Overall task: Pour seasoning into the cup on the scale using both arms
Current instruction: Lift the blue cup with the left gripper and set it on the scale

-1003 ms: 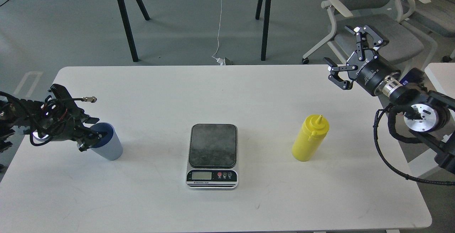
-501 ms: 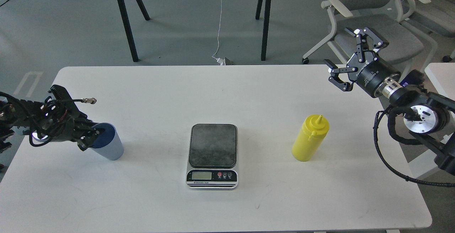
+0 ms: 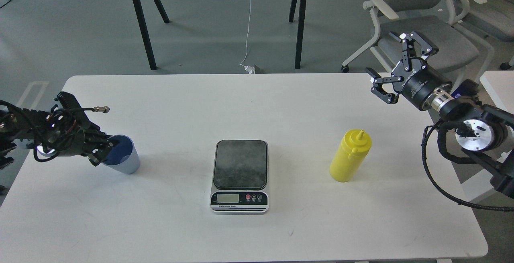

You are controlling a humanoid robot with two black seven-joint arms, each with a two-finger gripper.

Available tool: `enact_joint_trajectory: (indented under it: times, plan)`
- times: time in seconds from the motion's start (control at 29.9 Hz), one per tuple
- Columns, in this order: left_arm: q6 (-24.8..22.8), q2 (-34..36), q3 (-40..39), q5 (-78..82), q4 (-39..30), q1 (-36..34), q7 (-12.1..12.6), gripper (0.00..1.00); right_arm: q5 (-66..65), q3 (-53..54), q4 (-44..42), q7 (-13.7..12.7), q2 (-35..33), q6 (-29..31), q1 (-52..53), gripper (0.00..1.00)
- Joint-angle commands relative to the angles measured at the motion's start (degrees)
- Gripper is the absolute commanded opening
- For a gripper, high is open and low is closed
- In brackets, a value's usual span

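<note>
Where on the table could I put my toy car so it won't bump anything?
Lots of bare table lies in front of the scale, along the near edge. There is also room between the scale and the yellow bottle. It is crowded at the blue cup, where the left gripper sits.

One head view looks forward and down over the table (image 3: 281, 106).

Bright even overhead light, soft faint shadows, sharp focus throughout
</note>
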Motion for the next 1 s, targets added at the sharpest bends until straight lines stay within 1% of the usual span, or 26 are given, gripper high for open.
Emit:
enact_joint_trajectory:
  times: [0.0, 0.23, 0.7, 0.8, 0.87, 0.97]
  plan:
    - [-0.1, 0.1, 0.0, -0.2, 0.0, -0.2, 0.0, 0.04, 0.0, 0.0, -0.5, 0.1, 0.1, 0.0, 0.0, 0.99]
    - [-0.2, 0.1, 0.0, -0.3, 0.0, -1.2, 0.0, 0.02, 0.0, 0.0, -0.8, 0.1, 1.1, 0.0, 0.0, 0.99]
    - [-0.6, 0.1, -0.3, -1.8, -0.1, -4.1, 0.0, 0.02, 0.0, 0.6, -0.8, 0.0, 1.1, 0.0, 0.5, 0.99]
    - [-3.1, -0.6, -0.3, -4.3, -0.6, -6.5, 0.0, 0.03, 0.1, 1.4, -0.8, -0.2, 1.0, -0.2, 1.2, 0.99]
    - [-5.7, -2.9, -0.3, -5.9, -0.7, -9.2, 0.0, 0.03, 0.1, 2.6, -0.9, -0.4, 1.1, -0.4, 2.5, 0.99]
    - [-7.7, -6.7, -0.3, -7.6, -0.7, -12.6, 0.0, 0.03, 0.1, 2.7, -0.8, -0.4, 1.1, -2.6, 5.3, 0.99]
